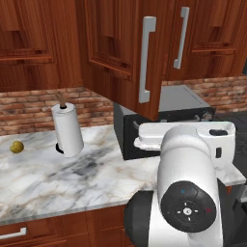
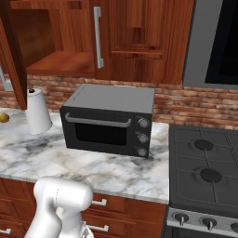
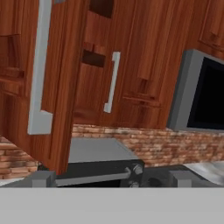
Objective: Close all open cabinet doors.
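Open cabinet door (image 3: 52, 87) swung outward, cabinet shelf (image 2: 60, 62) bare, finger state unclear

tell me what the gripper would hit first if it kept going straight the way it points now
Probably the toaster oven, low and centre ahead of the gripper in the hand view. The open cabinet door hangs just left of that line; depth is unclear.
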